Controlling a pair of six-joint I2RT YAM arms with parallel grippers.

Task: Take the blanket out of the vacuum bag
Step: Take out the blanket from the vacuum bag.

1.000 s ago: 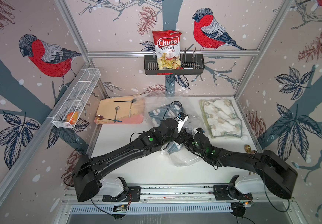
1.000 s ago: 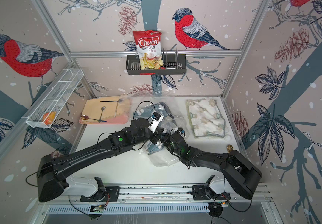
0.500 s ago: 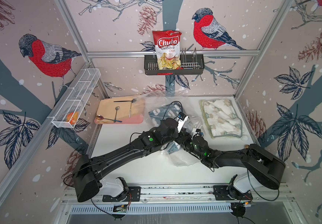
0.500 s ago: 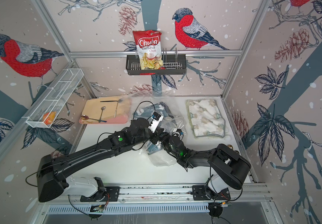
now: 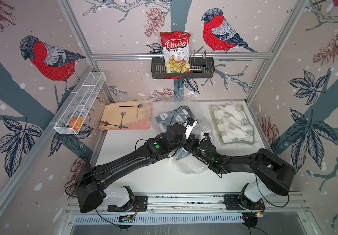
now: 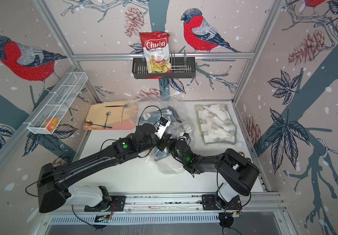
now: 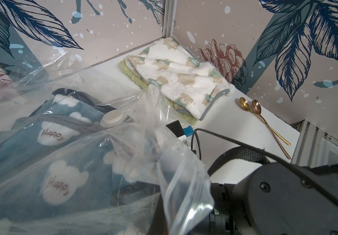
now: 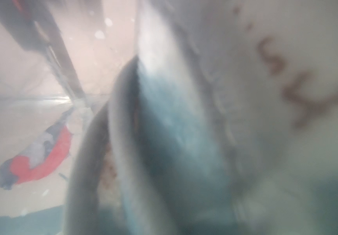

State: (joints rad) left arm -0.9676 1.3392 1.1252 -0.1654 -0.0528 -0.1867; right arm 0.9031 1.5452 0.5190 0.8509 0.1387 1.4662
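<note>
The vacuum bag (image 5: 192,168) (image 6: 170,168) (image 7: 174,162) lies crumpled mid-table, its white valve cap (image 7: 112,119) on top. Inside is the blue blanket (image 5: 164,118) (image 6: 149,116) (image 7: 52,152) with white "Happy" clouds. My left gripper (image 5: 188,141) (image 6: 163,142) is shut on the bag's open plastic edge, which rises in front of the left wrist camera. My right gripper (image 5: 192,146) (image 6: 170,145) reaches into the bag mouth. Its fingers are hidden, and blurred blanket (image 8: 174,122) folds fill the right wrist view where they close.
A cream patterned blanket (image 5: 233,124) (image 7: 180,77) lies at the back right, with two gold spoons (image 7: 253,107) beside it. A pink tray (image 5: 125,127) with cutlery sits back left. On the walls hang a white wire basket (image 5: 80,101) and a black rack (image 5: 202,70) holding a chips bag (image 5: 176,53).
My right arm has pushed farther into the bag mouth and its gripper has closed. The left arm has held still with the bag edge.
</note>
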